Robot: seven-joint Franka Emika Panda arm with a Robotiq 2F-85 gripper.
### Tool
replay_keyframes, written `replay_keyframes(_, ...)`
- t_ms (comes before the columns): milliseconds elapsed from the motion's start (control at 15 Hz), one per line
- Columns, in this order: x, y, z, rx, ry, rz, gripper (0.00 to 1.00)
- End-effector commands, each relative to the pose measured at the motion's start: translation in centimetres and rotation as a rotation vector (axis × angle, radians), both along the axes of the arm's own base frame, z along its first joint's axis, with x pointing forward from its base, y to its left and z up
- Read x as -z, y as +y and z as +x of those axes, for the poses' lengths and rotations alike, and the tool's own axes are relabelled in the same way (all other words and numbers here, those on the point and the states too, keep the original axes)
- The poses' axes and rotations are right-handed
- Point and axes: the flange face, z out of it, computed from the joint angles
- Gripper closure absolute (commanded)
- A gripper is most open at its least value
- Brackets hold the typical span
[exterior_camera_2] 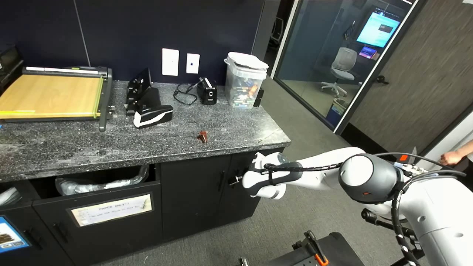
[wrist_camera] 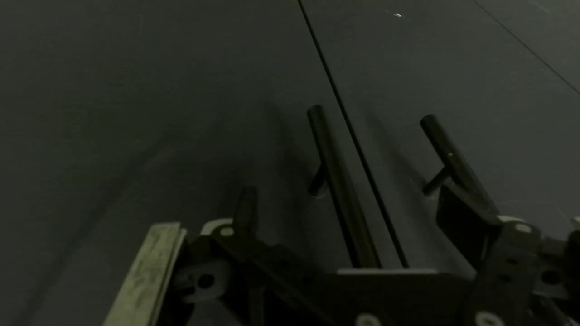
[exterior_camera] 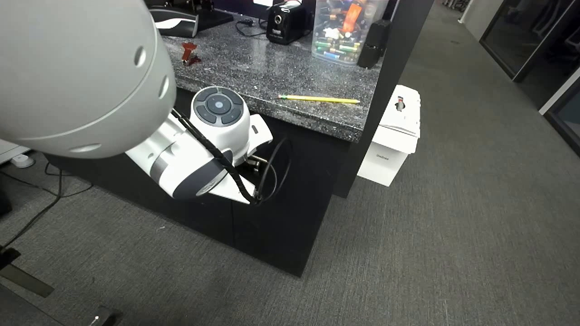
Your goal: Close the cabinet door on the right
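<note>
Hovering w/ gripper [wrist_camera: 353,210] in front of R-hand cabinet door [exterior_camera_2: 238,207], approx. at handle height. Spreading fingers [wrist_camera: 464,222] wide apart in wrist view, w/ a bar handle [wrist_camera: 342,190] running between & standing clear of both. Showing 2nd bar handle [wrist_camera: 455,158] just R of it, partly behind one fingertip (working fr. a v. dark view here, so not telling touch fr. near-touch w/ door). Finding that door under R end of speckled counter [exterior_camera_2: 229,127], looking flush w/ adjoining door [exterior_camera_2: 190,199] in an exterior view; hiding part of it behind white arm [exterior_camera_2: 317,180] in both exterior views. Running braided black cable [exterior_camera: 216,155] along arm. Noting, past adjoining door, black drawer front [exterior_camera_2: 122,231] w/ "PAPER ONLY!!" label [exterior_camera_2: 112,210] & clear plastic [exterior_camera_2: 79,187] behind its top edge. Dotting counter w/ paper cutter [exterior_camera_2: 48,94], blk/wht stapler [exterior_camera_2: 153,116], red clip [exterior_camera_2: 202,136], corded black box [exterior_camera_2: 208,92] & lidded clear bin [exterior_camera_2: 247,60] of small coloured items. Spotting yellow pencil [exterior_camera: 319,99] lying nr counter's front edge in an exterior view. Seeing also white box [exterior_camera: 378,156] on grey carpet [exterior_camera: 430,249], just beyond dark end panel [exterior_camera: 383,93]. Glimpsing office chair [exterior_camera_2: 344,59] behind glass wall [exterior_camera_2: 306,48], well R of counter.
</note>
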Motion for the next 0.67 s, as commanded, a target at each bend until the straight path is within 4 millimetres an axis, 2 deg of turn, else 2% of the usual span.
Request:
replay_keyframes(0, -3.51, -4.56, -2.61, 0.127, 0.008, -0.101, 0.0)
replay_keyframes(600, -3.05, -4.14, -2.88, 0.124, 0.007, -0.101, 0.0)
